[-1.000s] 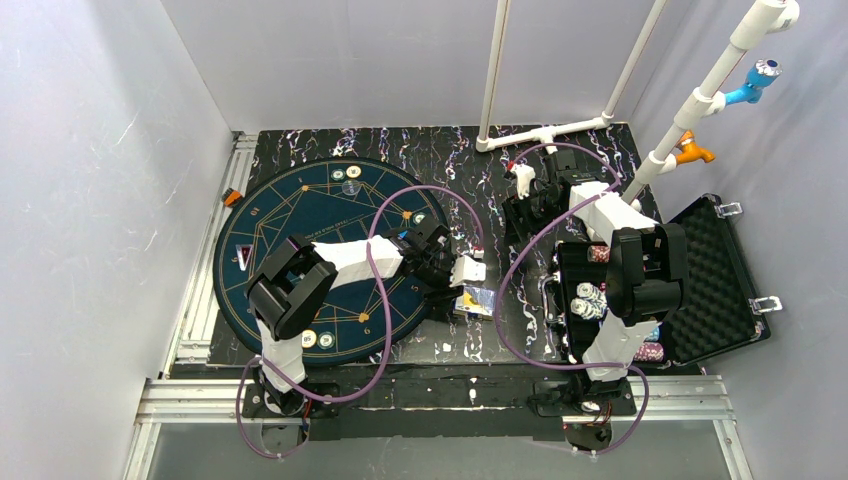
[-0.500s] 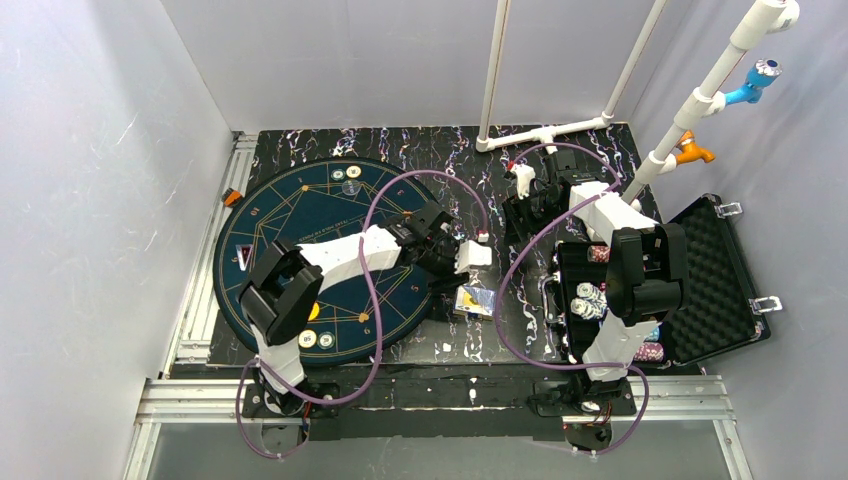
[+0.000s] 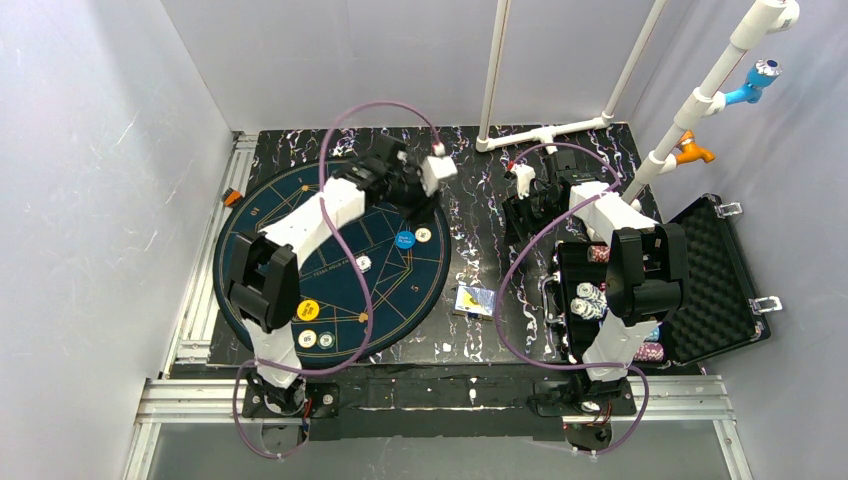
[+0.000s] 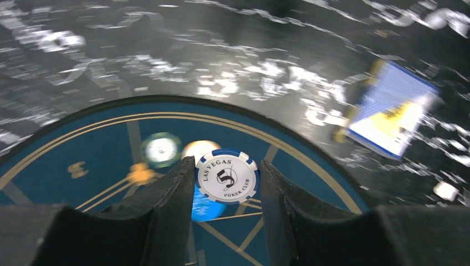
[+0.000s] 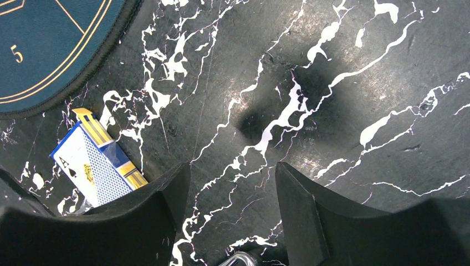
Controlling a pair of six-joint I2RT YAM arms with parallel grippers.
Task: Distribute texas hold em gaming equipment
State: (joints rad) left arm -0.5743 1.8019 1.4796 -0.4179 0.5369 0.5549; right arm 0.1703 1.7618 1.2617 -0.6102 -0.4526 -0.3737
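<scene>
My left gripper [image 3: 408,192] is over the far part of the round mat [image 3: 290,215], shut on a white poker chip with blue edge stripes [image 4: 228,177], held flat above the mat. Below it lie a blue disc [image 4: 204,204] and a white disc [image 4: 161,149]; both also show in the top view, the blue disc [image 3: 405,239] and the white disc [image 3: 423,235]. A yellow disc [image 3: 307,309] and two chips [image 3: 316,340] lie near the mat's front. A card pack [image 3: 474,301] lies on the table right of the mat. My right gripper [image 5: 233,177] is open and empty above bare table.
The open black case [image 3: 715,275] stands at the right with several chip stacks [image 3: 590,300] in it. White pipes [image 3: 545,132] stand at the back. The card pack [image 5: 97,158] lies left of my right fingers, near the mat's edge [image 5: 50,50].
My left arm has swung from the mat's right edge beside the card pack to the far side of the mat. The blue and white discs are now uncovered. The right arm has not moved.
</scene>
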